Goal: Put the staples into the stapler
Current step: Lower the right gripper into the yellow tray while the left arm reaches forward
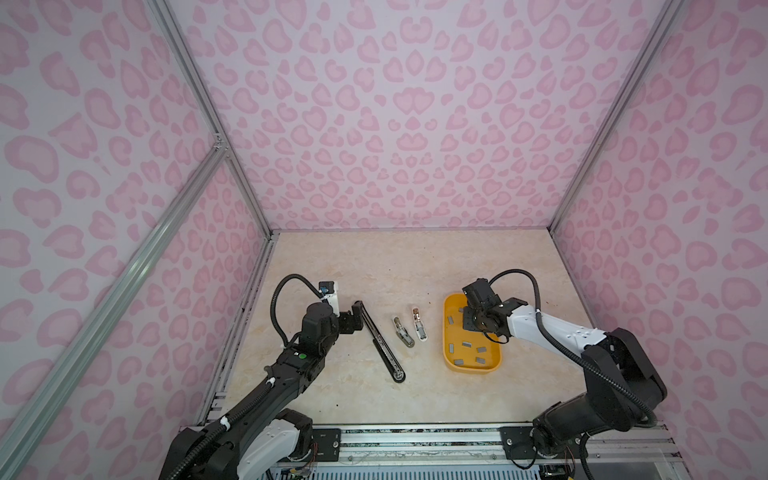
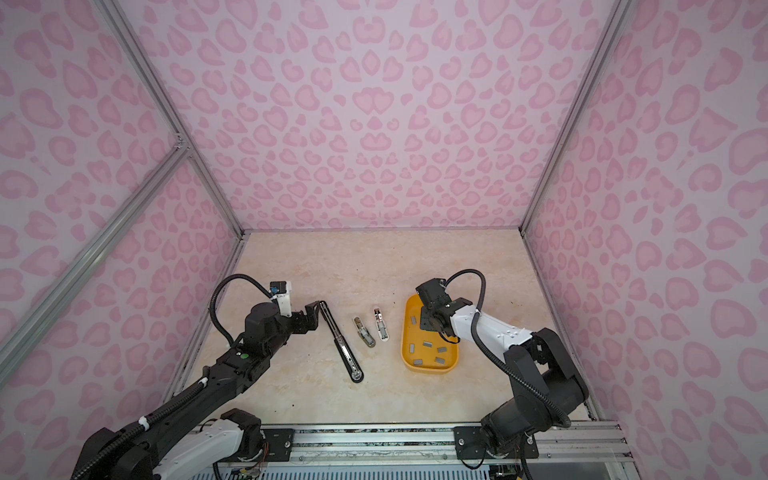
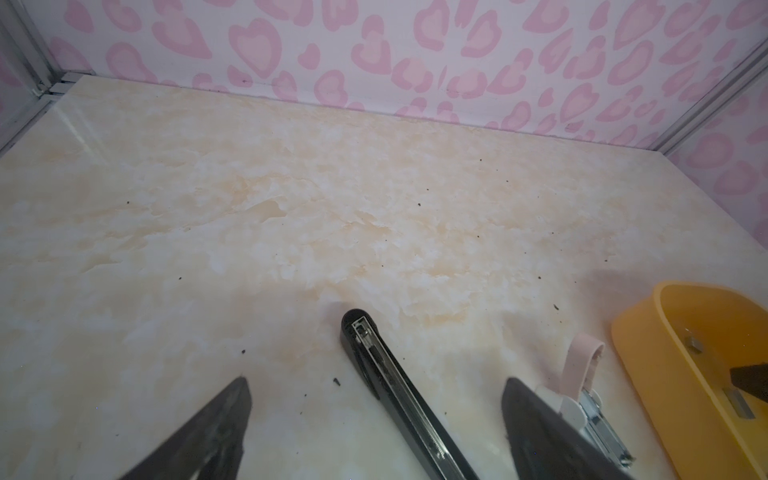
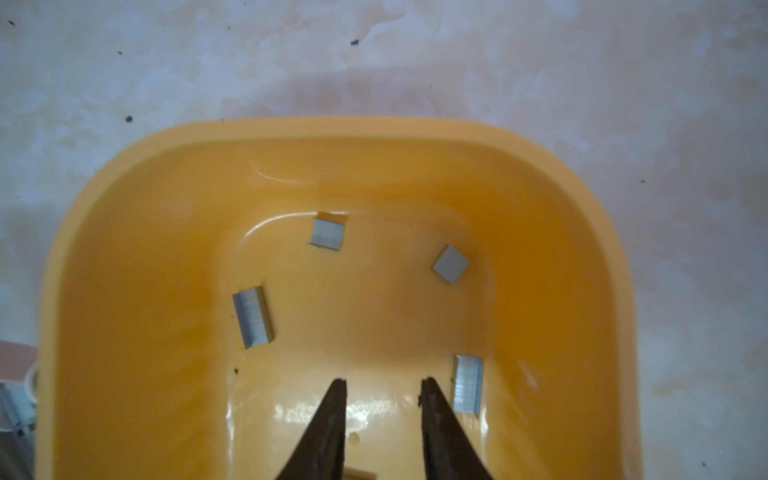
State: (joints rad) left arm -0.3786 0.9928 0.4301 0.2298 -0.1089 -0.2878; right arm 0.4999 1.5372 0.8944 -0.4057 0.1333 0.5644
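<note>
**Right hand above the tray of staples, left hand astride the long stapler**

Both top views showed the pale marbled worktop [image 1: 374, 266] in the lower middle of the frame. A yellow tray [image 1: 444, 332] lay right of centre. The staples [image 1: 466, 344], short grey strips, lay scattered flat on its floor, most of them in the half nearer the bottom edge of the frame.

The right hand [image 4: 384, 381] hung over the upper end of the tray, pointing down into it. In the right wrist view its fingers stood a little apart with bare tray floor between them, pinching nothing. One strip [image 4: 468, 384] lay just beside a fingertip; contact could not be judged. Three more strips lay apart from the hand on the tray floor.

Left of centre lay the long black stapler [image 1: 380, 345], opened out flat and running diagonally from upper left to lower right. The left hand [image 3: 377, 381] sat at its upper end. In the left wrist view the fingers were spread wide, one on each side of the stapler's end, with a clear gap to it on both sides.

Between the long stapler and the tray lay two small staplers side by side and apart: a metal-coloured one [image 1: 403, 332] and a white-and-pink one [image 1: 419, 326].
</note>
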